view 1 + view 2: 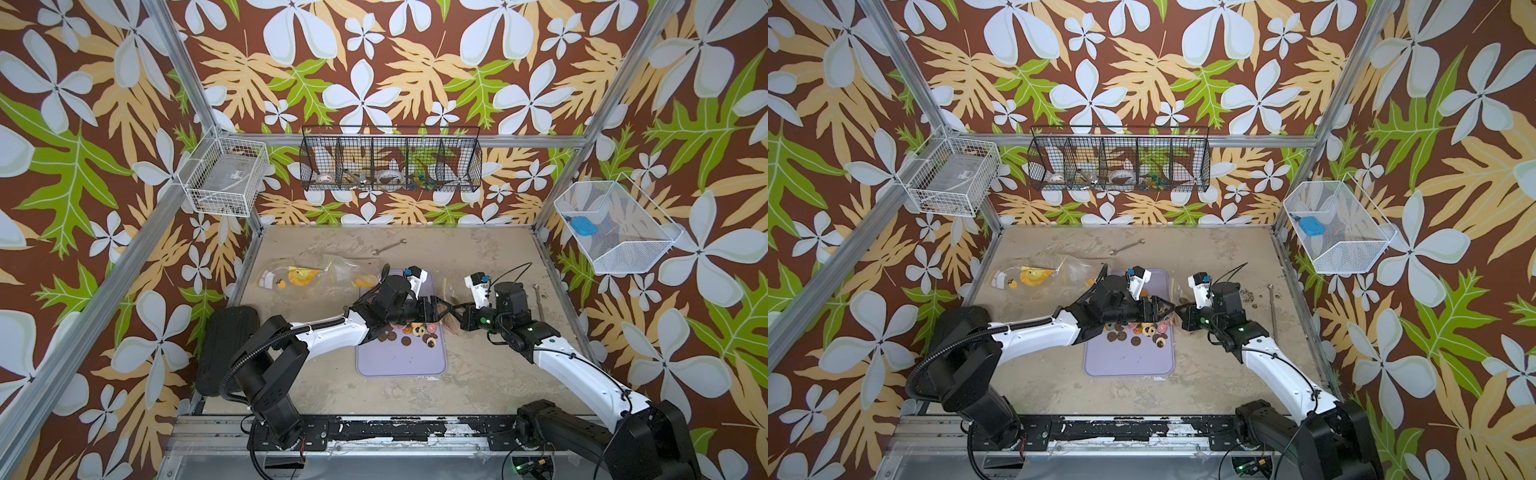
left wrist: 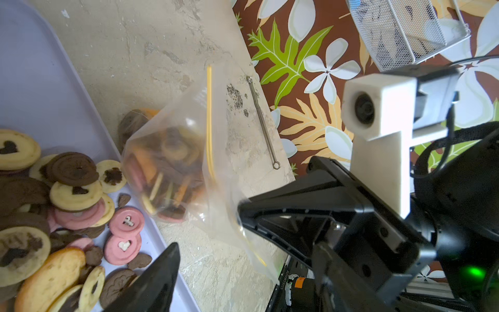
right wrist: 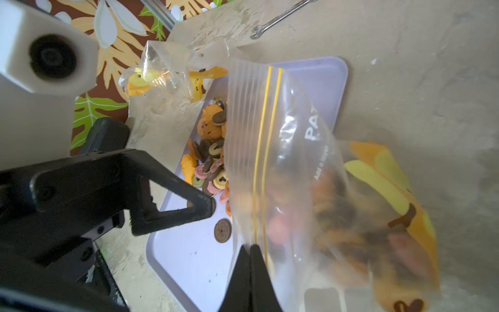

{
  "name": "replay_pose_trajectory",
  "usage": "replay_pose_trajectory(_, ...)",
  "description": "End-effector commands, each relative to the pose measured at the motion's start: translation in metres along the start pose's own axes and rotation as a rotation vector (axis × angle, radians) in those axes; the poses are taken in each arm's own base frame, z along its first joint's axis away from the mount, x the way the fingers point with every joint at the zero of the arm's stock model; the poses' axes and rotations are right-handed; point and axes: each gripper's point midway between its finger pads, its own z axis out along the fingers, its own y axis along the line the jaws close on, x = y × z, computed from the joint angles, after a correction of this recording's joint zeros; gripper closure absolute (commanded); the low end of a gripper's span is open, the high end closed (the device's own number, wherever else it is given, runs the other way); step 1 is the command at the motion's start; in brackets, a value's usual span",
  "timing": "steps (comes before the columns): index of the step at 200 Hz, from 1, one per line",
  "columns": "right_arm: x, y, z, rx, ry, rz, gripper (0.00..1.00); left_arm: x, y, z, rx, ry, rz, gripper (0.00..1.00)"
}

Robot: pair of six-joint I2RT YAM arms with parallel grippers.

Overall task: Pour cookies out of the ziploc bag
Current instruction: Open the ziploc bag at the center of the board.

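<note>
A: Clamped on what?
B: Pinched shut with the right gripper (image 3: 249, 248) on the ziploc bag (image 3: 286, 162) by its zip, likely for tipping
A: And opposite?
B: Spread wide at the left gripper (image 1: 438, 309), holding nothing, at the bag's 9 o'clock
A: And the cookies (image 2: 73, 189)?
B: Partly on the tray (image 3: 189, 259), partly bagged at its 3 o'clock edge

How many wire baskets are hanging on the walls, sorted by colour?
White: 2 (left-wall basket, right-wall basket)
Black: 1 (back-wall basket)
Total: 3
</note>
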Motion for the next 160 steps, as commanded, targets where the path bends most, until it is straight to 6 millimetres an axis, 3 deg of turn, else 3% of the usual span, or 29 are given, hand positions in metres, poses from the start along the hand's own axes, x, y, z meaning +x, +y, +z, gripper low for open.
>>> replay_pose_trajectory(1,0.004,0.017,0.002,-0.109,0.019,0.013,1.00,-0.005,-0.005,0.003,0.020,-0.012,0.018,0.21)
replay_pose_trajectory(34,0.010,0.021,0.004,-0.148,0.030,0.043,1.00,-0.003,-0.004,0.009,0.027,0.003,0.009,0.25)
replay_pose_trajectory(114,0.007,0.012,0.004,-0.130,0.022,0.085,1.00,0.012,0.012,0.014,-0.005,0.040,-0.015,0.66)
replay_pose_trajectory(160,0.004,0.011,0.003,-0.118,0.015,0.081,1.00,0.021,0.022,0.022,-0.049,0.080,-0.021,0.70)
